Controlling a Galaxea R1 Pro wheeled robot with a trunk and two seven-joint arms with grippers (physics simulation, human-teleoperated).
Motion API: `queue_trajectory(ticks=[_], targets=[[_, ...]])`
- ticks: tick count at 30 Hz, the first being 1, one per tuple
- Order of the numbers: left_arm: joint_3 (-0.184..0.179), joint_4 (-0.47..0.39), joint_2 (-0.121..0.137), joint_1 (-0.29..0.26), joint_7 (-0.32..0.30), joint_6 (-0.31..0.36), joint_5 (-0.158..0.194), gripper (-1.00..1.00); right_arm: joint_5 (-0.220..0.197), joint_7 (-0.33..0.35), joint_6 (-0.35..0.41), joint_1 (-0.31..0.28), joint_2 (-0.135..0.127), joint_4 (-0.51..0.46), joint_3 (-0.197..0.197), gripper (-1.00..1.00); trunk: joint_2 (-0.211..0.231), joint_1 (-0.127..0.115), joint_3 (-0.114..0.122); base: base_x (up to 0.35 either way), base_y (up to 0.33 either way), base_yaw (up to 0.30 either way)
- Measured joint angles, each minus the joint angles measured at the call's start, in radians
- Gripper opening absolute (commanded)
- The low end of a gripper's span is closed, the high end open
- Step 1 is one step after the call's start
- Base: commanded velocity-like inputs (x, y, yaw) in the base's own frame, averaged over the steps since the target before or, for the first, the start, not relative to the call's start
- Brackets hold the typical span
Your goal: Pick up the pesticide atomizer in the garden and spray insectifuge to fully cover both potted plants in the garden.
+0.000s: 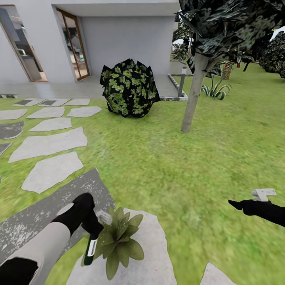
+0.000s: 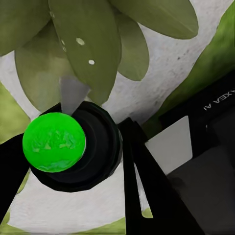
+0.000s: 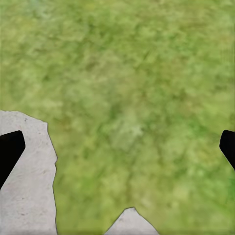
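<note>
Green lawn and grey flat stepping stones (image 1: 51, 171) lie around. On the left, the black left gripper (image 1: 94, 226) pinches the slender dark green pesticide atomizer (image 1: 90, 249), pointing down just beside the small leafy potted plant (image 1: 118, 239). Well apart, the right gripper (image 1: 237, 204) hangs spread over grass.

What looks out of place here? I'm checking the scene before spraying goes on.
Nothing stands out. The left gripper holds the pesticide atomizer tilted beside the potted plant, which sits intact on a stepping stone. The right gripper hangs open over the lawn.
</note>
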Motion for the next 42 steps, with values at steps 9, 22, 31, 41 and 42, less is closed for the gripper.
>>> queue_trajectory(ticks=[9, 22, 31, 41, 42], targets=[[-0.008, 0.0, 0.01, 0.007, 0.0, -0.008, 0.0, -1.0, 0.0, -0.001, -0.001, 0.0, 0.0, 0.001, 0.001, 1.0, 0.0, 0.0, 0.0, -0.003, 0.0, 0.0], [-0.008, -0.001, 0.01, 0.01, 0.001, -0.01, -0.004, -1.0, 0.0, -0.001, -0.002, 0.0, 0.0, 0.002, 0.002, 1.0, 0.0, 0.0, 0.0, -0.14, 0.078, 0.0], [-0.007, -0.001, 0.011, 0.011, 0.001, -0.01, -0.003, -1.0, 0.0, -0.001, -0.002, 0.0, 0.0, 0.002, 0.002, 1.0, 0.0, 0.0, 0.0, -0.007, 0.005, 0.0], [-0.006, -0.001, 0.011, 0.012, 0.003, -0.009, -0.003, -1.0, 0.0, -0.001, -0.002, 0.001, 0.0, 0.002, 0.001, 1.0, 0.0, 0.0, 0.0, 0.0, 0.178, 0.0], [-0.005, -0.001, 0.011, 0.012, 0.002, -0.009, -0.003, -1.0, 0.0, -0.001, -0.002, 0.0, 0.0, 0.002, 0.001, 1.0, 0.0, 0.0, 0.0, 0.0, 0.142, 0.0]])
